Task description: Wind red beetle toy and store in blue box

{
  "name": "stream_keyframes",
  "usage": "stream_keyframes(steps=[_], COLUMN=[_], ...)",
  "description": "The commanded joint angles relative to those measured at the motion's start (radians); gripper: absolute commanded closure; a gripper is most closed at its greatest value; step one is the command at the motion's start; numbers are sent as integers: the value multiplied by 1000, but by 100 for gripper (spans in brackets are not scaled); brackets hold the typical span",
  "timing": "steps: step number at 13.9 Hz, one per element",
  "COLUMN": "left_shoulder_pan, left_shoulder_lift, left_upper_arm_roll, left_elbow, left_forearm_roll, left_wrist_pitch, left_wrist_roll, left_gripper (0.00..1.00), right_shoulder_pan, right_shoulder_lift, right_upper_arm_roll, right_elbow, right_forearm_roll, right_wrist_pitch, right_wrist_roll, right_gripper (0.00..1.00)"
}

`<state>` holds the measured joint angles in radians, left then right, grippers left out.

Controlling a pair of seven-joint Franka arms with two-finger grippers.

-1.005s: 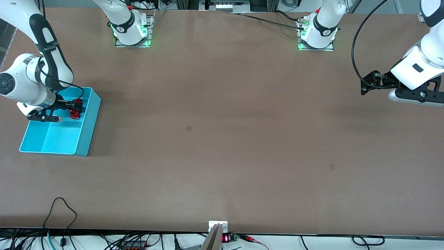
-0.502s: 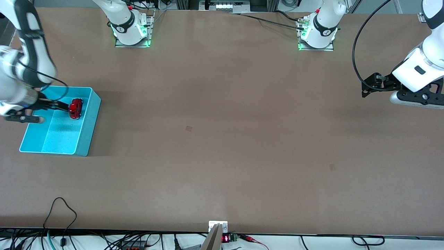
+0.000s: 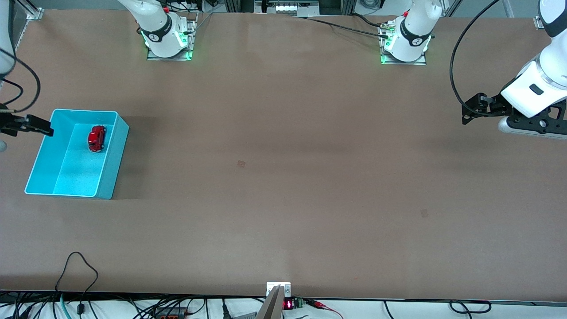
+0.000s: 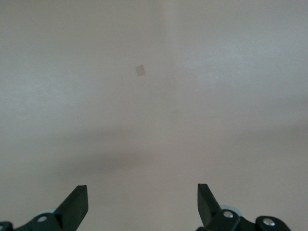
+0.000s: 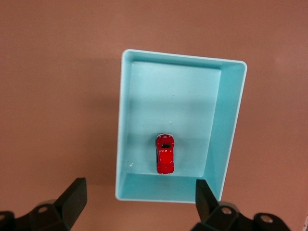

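Note:
The red beetle toy [image 3: 96, 138] lies free on the floor of the blue box [image 3: 116, 155], in the part farther from the front camera. The right wrist view looks down on the beetle toy [image 5: 165, 154] inside the box [image 5: 226, 125]. My right gripper [image 3: 42, 128] hangs open and empty in the air over the box, at the right arm's end of the table; its own camera shows the gripper [image 5: 140, 185] spread wide above the box. My left gripper [image 3: 465, 111] waits open and empty over bare table at the left arm's end, as the left gripper [image 4: 142, 192] shows.
The box stands near the table edge at the right arm's end. Small square marks [image 3: 241, 163] [image 3: 424, 213] lie flat on the brown tabletop. Both arm bases [image 3: 168, 42] [image 3: 405, 44] stand along the edge farthest from the camera. Cables [image 3: 77, 270] trail at the near edge.
My right gripper opened, let go of the red beetle toy and pulled up and out of the box toward the table's end. The toy stays in the box. The left arm barely moved.

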<state>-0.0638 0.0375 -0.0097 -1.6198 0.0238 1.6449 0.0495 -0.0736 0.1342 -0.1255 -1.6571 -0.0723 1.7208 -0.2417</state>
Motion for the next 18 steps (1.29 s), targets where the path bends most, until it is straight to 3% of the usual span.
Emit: stream_keyframes(steps=[1, 3, 6, 9, 10, 18], left_shoulder_pan=[1, 1, -1, 4, 4, 2], left_shoulder_lift=[15, 15, 15, 15, 15, 15], left_upper_arm_roll=[-1, -1, -1, -1, -1, -1], left_elbow=[32, 32, 32, 32, 32, 32], left_forearm_roll=[-1, -1, -1, -1, -1, -1], left_wrist_pitch=[-20, -20, -19, -20, -20, -20], left_wrist_roll=[21, 23, 21, 23, 23, 23], left_gripper=[0, 0, 0, 0, 0, 0], right_shoulder_pan=[-3, 12, 72, 168, 184, 183], right_shoulder_lift=[5, 5, 13, 12, 12, 10], right_upper_arm_roll=[65, 79, 43, -63, -72, -72], right_elbow=[114, 154, 154, 167, 168, 166], right_forearm_roll=[9, 17, 75, 71, 68, 75], right_wrist_pitch=[-136, -196, -196, -236, -236, -227], right_wrist_roll=[-7, 2, 76, 68, 68, 84], right_gripper=[0, 0, 0, 0, 0, 0])
